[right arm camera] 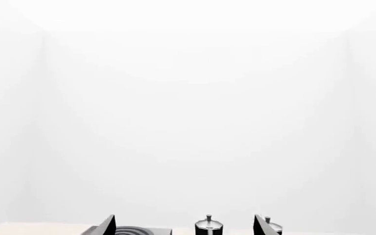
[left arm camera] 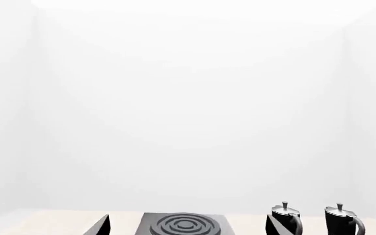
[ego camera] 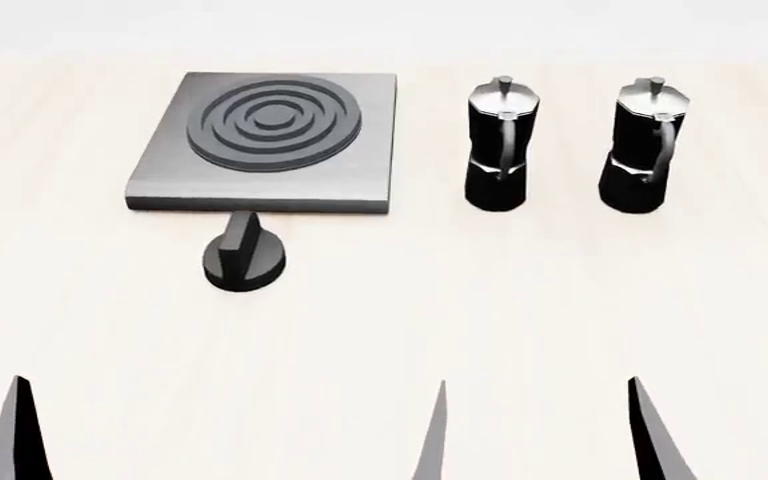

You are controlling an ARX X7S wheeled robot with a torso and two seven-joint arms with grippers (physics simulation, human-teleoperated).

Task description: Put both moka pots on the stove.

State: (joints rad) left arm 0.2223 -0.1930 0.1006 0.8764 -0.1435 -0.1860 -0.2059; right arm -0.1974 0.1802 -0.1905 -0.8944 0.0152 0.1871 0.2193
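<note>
Two moka pots (ego camera: 498,147) (ego camera: 643,146) stand beside one stove (ego camera: 264,140), one knob (ego camera: 243,259).

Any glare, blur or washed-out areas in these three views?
Head view: sharp and evenly lit, bright highlights on the moka pots, stove crisp, barely any cast shadows. Left wrist view: mostly blank white wall, stove cut at the edge. Right wrist view: likewise washed white, pot lids barely showing.

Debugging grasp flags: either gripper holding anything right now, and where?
Nothing held. Both moka pots stand free on the table; left gripper and right gripper open.
</note>
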